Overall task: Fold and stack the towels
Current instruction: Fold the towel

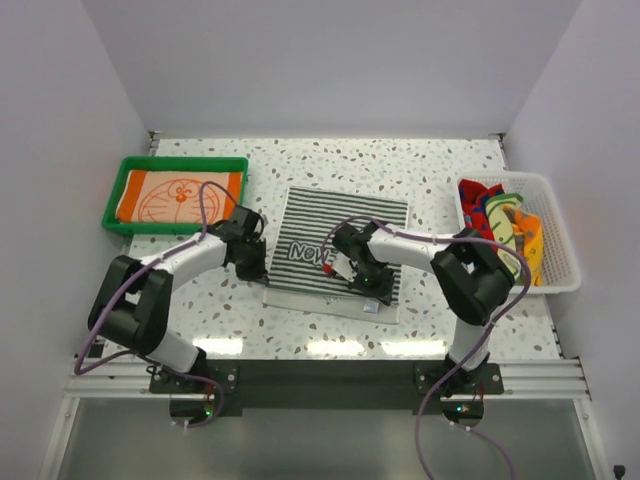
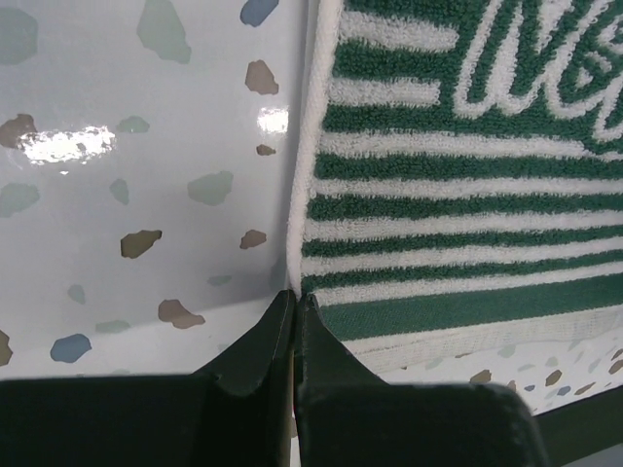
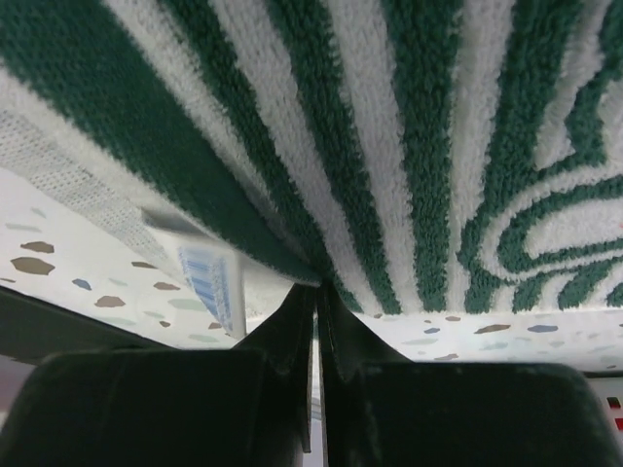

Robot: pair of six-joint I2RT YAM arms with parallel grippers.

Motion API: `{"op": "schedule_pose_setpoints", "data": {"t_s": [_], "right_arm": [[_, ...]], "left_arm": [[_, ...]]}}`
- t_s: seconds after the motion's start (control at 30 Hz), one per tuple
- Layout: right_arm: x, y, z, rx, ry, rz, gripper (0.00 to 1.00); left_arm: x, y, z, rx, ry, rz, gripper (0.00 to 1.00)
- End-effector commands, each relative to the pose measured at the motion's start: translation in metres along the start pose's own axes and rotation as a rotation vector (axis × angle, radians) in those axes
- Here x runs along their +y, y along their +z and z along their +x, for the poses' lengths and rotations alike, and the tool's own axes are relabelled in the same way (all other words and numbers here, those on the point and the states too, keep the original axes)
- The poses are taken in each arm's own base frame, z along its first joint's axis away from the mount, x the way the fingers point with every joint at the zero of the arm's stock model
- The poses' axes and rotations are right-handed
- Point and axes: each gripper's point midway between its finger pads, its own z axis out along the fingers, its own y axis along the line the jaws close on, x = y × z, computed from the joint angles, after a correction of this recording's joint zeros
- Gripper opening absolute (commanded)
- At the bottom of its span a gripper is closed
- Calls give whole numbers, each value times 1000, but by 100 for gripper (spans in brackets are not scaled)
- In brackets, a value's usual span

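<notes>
A dark-and-white striped towel (image 1: pixel 340 235) lies spread in the middle of the table. My left gripper (image 1: pixel 255 265) is at its near-left edge. In the left wrist view the left gripper (image 2: pixel 294 300) is shut, with the white hem of the striped towel (image 2: pixel 467 195) running into its tips. My right gripper (image 1: pixel 362 278) is over the towel's near-right part. Its wrist view shows the right gripper (image 3: pixel 316 292) shut on a raised fold of the striped towel (image 3: pixel 389 146), with a white label (image 3: pixel 209 277) hanging beneath. An orange towel with a cartoon drawing (image 1: pixel 180 195) lies flat in the tray.
The green plastic tray (image 1: pixel 180 162) stands at the back left. A white mesh basket (image 1: pixel 560 230) at the right edge holds several crumpled coloured towels (image 1: pixel 505 225). White walls close in the table on three sides.
</notes>
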Motion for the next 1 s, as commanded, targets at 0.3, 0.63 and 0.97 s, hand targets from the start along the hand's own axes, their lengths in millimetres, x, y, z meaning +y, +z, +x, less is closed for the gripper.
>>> {"op": "schedule_pose_setpoints", "data": {"t_s": [0.3, 0.63, 0.97], "right_arm": [[-49, 28, -14, 8, 21, 97, 0], [-104, 3, -48, -90, 80, 179, 0], [-114, -46, -36, -143, 112, 288, 0]], "left_arm": [[13, 26, -45, -84, -42, -90, 0], [5, 31, -118, -167, -58, -51, 0], [-11, -7, -128, -232, -60, 3, 0]]}}
